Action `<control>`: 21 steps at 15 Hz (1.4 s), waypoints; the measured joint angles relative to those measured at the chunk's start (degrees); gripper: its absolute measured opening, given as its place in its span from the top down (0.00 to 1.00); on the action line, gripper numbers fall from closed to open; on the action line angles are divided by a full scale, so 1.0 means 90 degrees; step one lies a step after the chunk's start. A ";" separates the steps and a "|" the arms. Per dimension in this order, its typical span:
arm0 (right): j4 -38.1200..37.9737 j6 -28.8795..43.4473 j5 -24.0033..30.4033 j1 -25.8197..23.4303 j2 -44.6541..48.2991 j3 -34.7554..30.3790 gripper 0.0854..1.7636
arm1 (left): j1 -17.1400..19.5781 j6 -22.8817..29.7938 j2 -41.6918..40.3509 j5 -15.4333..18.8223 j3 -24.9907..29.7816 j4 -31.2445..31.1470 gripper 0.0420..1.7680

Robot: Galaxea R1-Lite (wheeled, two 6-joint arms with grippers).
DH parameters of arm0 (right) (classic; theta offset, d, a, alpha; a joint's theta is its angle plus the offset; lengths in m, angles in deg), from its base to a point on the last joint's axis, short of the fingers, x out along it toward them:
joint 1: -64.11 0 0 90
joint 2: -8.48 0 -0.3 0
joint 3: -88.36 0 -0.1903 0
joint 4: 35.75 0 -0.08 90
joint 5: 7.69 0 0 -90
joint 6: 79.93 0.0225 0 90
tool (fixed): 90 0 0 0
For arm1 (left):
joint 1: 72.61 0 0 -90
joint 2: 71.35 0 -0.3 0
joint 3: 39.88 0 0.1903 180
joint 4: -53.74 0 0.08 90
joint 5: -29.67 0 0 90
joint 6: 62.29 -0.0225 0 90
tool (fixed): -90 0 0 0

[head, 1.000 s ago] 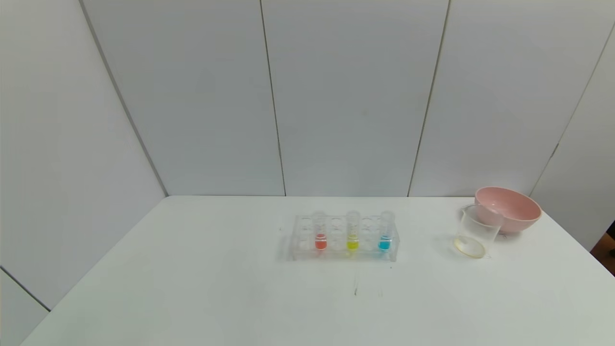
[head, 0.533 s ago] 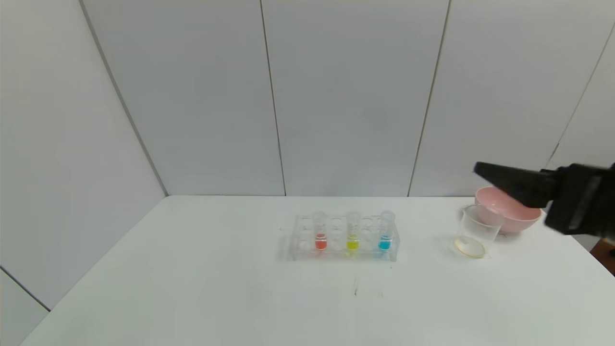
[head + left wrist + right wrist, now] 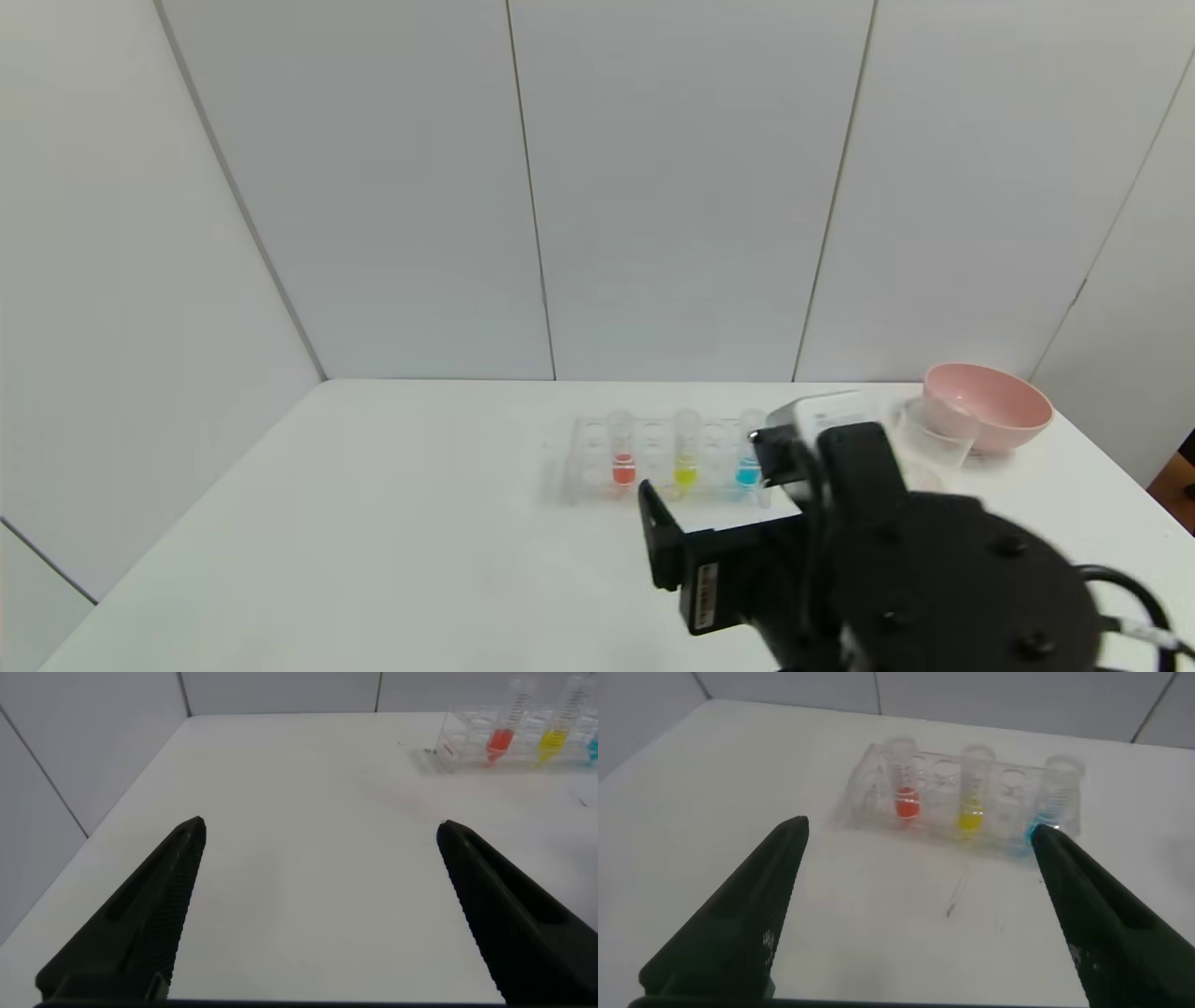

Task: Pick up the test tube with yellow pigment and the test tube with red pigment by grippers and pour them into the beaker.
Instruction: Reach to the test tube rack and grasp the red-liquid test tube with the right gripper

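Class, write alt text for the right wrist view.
The open right gripper faces a clear rack on a white table, holding upright tubes: the test tube with red pigment, the test tube with yellow pigment and a blue one.

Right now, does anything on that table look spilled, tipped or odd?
Nothing stands out. The red tube, yellow tube and blue tube stand upright in the rack; the beaker and pink bowl sit upright. No spills on the table.

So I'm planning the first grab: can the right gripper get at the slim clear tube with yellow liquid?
Probably yes: the right gripper is open, facing the yellow-liquid tube, with bare table between.
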 joint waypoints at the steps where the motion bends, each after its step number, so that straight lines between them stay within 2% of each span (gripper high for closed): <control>1: 0.0343 -0.0062 -0.0079 0.0073 -0.0381 0.0028 0.03 | 0.0000 0.0000 0.0000 0.0000 0.0000 0.0000 0.00; 5: 0.1521 -0.0534 -0.0672 0.0186 -0.1850 0.0549 0.03 | 0.0000 0.0000 0.0000 0.0000 0.0000 0.0000 0.00; 10: 0.1783 -0.1149 -0.0679 -0.0424 -0.3103 0.1938 0.03 | 0.0000 0.0000 0.0000 0.0000 0.0000 0.0000 0.00; 15: 0.1724 -0.1349 -0.0043 -0.1107 -0.3912 0.3021 0.03 | 0.0000 0.0000 -0.0003 0.0000 0.0000 0.0000 0.00; 21: 0.1720 -0.1344 0.0335 -0.1348 -0.4255 0.3252 0.03 | 0.0000 0.0000 0.0000 0.0000 0.0000 0.0000 0.00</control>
